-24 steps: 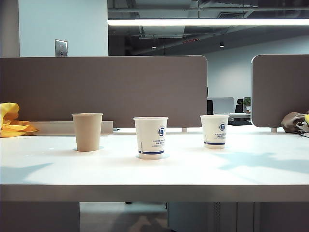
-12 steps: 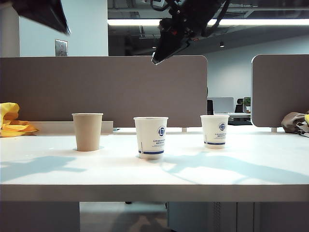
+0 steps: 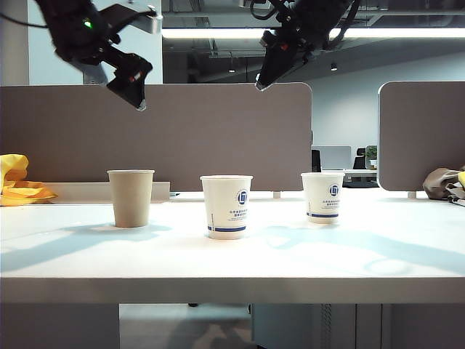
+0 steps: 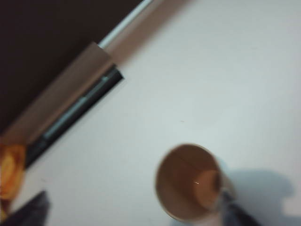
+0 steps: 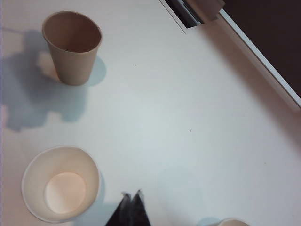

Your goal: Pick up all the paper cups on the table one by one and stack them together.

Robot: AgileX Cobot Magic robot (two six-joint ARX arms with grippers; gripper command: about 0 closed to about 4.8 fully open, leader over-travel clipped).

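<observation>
Swinging in over the white worktop, both claws are now seen: left claw spread wide at 12 o'clock above the plain tan-brown paper cup, right claw pinched shut over the two untouched white blue-logo paper cups. Picking looks close.

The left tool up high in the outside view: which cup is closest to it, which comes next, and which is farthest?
From the left tool, hanging above the left end of the table:
1. Brown cup, almost straight below it, on the left.
2. Middle white cup, in the middle of the table.
3. Far white cup, over on the right, a little farther back.
</observation>
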